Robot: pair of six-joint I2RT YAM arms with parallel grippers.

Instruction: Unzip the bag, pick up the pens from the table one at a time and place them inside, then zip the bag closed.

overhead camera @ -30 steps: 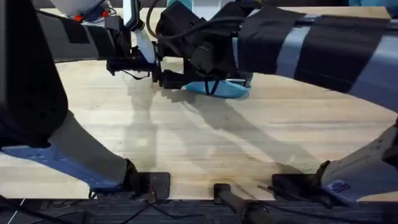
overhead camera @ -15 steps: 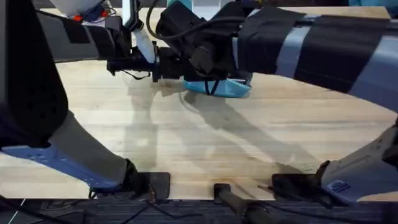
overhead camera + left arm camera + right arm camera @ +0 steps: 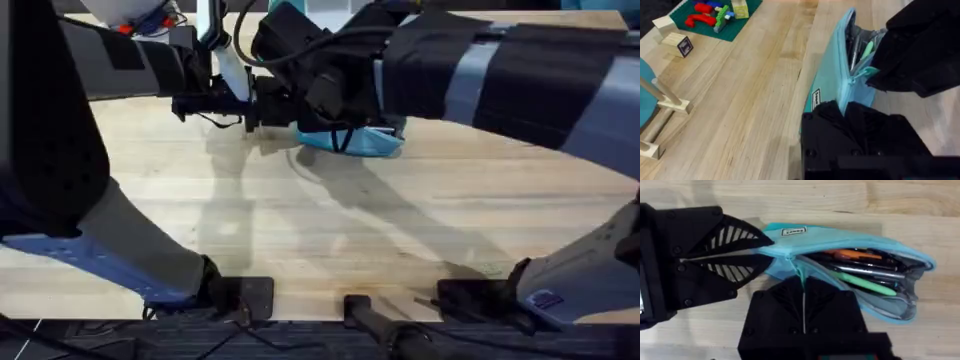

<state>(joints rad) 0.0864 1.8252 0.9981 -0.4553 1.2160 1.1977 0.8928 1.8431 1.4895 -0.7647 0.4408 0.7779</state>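
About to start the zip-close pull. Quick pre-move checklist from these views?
1. Both pens inside the bag: ok, green pen and grey pen lie in the open mouth.
2. Nothing poking past the zipper line: cannot tell.
3. Left gripper clamping the bag's end: ok, shut on the fabric.
4. Right gripper on the zipper pull: ok, fingers closed at it.
5. Bag resting on the table: ok.

Light wooden table (image 3: 330, 230) of plank strips.
On it lie a light blue bag (image 3: 850, 275), a green mat (image 3: 715, 20) of toy bricks, and a wooden block (image 3: 677, 44).
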